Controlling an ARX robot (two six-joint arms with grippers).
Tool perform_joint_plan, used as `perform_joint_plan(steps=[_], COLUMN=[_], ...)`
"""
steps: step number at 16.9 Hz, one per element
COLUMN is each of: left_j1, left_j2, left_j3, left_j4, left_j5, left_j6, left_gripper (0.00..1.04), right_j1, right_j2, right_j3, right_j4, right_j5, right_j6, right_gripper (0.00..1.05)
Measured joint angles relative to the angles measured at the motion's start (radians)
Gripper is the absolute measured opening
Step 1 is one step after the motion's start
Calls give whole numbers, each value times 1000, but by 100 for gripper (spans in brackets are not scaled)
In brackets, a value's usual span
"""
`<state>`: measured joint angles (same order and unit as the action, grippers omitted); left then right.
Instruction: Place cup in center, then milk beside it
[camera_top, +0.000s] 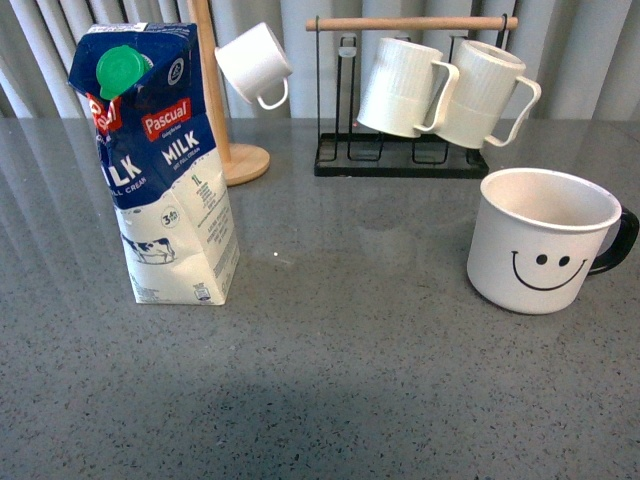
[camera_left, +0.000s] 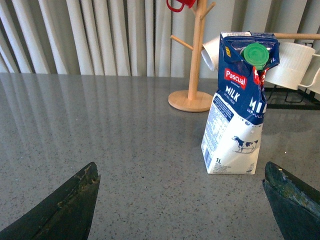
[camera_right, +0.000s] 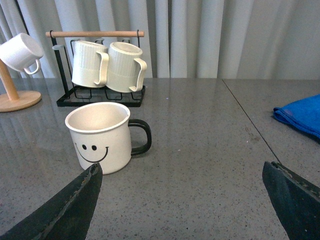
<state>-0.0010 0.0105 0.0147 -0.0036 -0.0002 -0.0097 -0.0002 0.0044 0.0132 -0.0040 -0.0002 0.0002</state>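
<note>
The cup (camera_top: 540, 240), a white mug with a black smiley face and black handle, stands upright on the right of the grey table; the right wrist view shows the cup (camera_right: 100, 136) too. The milk (camera_top: 160, 165), a tall blue-and-white Pascual carton with a green cap, stands upright on the left, and the milk (camera_left: 240, 105) also shows in the left wrist view. Neither arm appears in the front view. My left gripper (camera_left: 182, 200) is open, well short of the carton. My right gripper (camera_right: 182, 200) is open, short of the cup, with nothing between its fingers.
A black rack (camera_top: 400, 155) with a wooden bar holds two ribbed white mugs (camera_top: 445, 90) at the back. A wooden mug tree (camera_top: 225, 140) carries a small white cup (camera_top: 255, 65). A blue cloth (camera_right: 300, 116) lies far right.
</note>
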Motion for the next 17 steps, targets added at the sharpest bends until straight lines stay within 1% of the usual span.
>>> perform_joint_plan(steps=[17], left_j1=[0], left_j2=[0], left_j3=[0], left_j4=[0], left_j5=[0], left_j6=[0], left_gripper=[98], right_j1=[0], right_j2=[0], right_j3=[0], right_j4=[0], right_j5=[0], right_j6=[0], right_gripper=[98])
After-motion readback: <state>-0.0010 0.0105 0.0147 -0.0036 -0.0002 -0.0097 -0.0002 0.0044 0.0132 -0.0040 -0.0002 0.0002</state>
